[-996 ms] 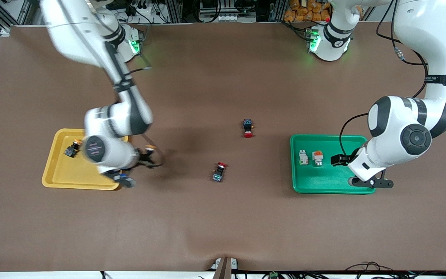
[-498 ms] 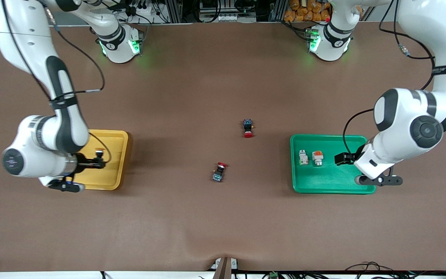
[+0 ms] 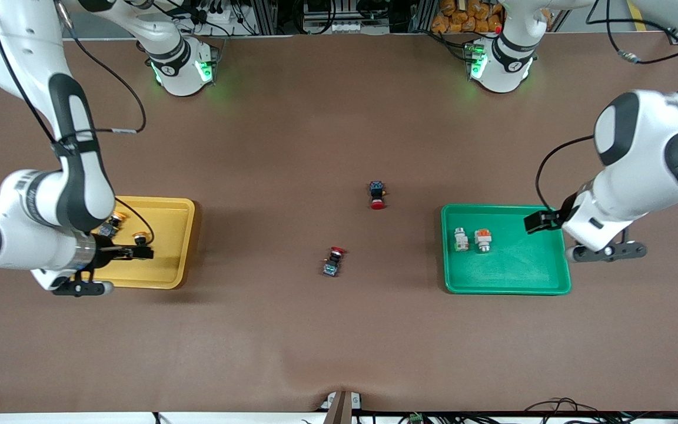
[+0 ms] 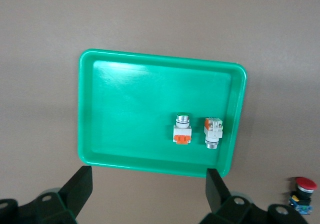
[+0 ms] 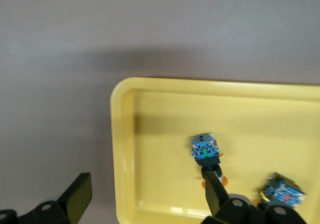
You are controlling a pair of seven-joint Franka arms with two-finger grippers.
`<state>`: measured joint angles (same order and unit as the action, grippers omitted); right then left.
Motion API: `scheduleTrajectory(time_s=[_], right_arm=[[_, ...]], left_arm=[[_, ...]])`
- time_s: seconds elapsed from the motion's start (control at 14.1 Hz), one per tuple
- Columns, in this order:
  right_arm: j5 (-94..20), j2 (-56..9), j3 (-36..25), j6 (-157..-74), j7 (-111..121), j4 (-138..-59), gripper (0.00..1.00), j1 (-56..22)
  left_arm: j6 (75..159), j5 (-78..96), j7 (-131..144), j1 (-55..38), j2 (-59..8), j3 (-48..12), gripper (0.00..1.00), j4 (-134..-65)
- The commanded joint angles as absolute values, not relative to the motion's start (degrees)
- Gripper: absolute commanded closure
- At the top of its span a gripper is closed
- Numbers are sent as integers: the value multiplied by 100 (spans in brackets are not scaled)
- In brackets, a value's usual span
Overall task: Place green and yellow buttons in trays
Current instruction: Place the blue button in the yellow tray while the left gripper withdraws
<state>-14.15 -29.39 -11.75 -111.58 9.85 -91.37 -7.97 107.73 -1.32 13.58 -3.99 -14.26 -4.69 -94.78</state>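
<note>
Hanging spread and empty, the right gripper (image 5: 145, 196) has two yellow-capped switches (image 5: 205, 150) in the yellow tray (image 5: 150, 92) beneath it, while the left gripper (image 4: 150, 189), likewise spread, overlooks two white switches (image 4: 182, 129) in the green tray (image 4: 125, 104).

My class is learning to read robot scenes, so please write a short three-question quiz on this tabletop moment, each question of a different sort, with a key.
1. True or false: both white-bodied switches lie in the shallow green plastic tray.
2. How many dark-bodied switches with red caps lie on the brown table, outside both trays?
3. Multiple choice: the right pincer is over
A. the green tray
B. the shallow yellow plastic tray
C. the bare table middle

Key
1. True; they lie side by side.
2. Two: one farther from the front camera, one nearer.
3. B. Its fingers are open, above two yellow-capped dark switches. The left pincer, also open, is over the green tray's edge.
</note>
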Motion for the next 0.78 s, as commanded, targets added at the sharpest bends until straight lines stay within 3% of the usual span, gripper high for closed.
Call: scheduleTrajectory(time_s=[0.0, 0.43, 0.71], right_arm=[[-1100, -2226, -1187, -10769, 1239, -9334, 0, -686], [-415, -776, -510, -10617, 1292, -10211, 0, -106], [-299, -98, -116, -10538, 1266, -10301, 0, 420]], left_arm=[[10486, -246, 1485, -352, -1161, -501, 0, -9369], [9959, -237, 1459, -343, -625, -484, 0, -9369], [9528, -220, 1450, -334, -28, -466, 0, -9631]])
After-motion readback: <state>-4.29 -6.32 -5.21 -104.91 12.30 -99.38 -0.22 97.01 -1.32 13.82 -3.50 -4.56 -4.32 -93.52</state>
